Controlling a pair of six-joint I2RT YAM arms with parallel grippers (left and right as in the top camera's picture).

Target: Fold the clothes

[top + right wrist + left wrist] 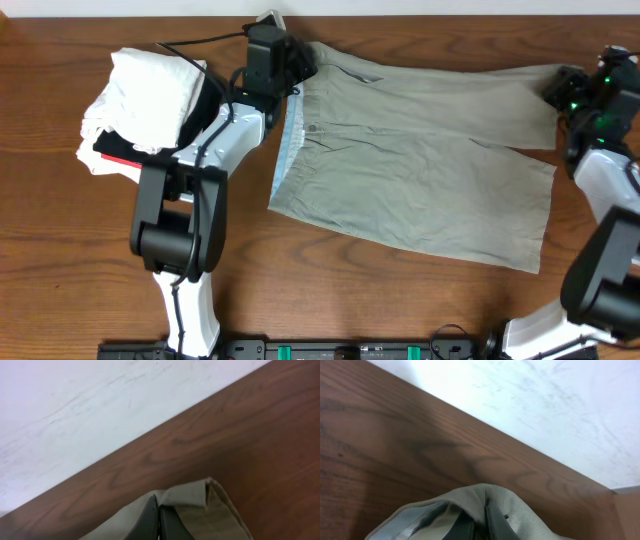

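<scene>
The clothes (420,170), a large khaki grey-green garment, lie spread over the middle and right of the wooden table (60,250). My left gripper (292,64) is at the garment's far left corner, shut on the waistband. In the left wrist view the cloth (520,510) bunches up around the dark fingers (492,525), with pale lining showing. My right gripper (562,88) is at the far right corner, shut on the leg hem. In the right wrist view its fingers (150,520) pinch a folded bit of hem (210,515) well above the table.
A pile of white garments (150,95) lies at the far left, on top of a black garment with a red stripe (120,155). The table's far edge runs close behind both grippers, with a white surface (545,400) beyond it.
</scene>
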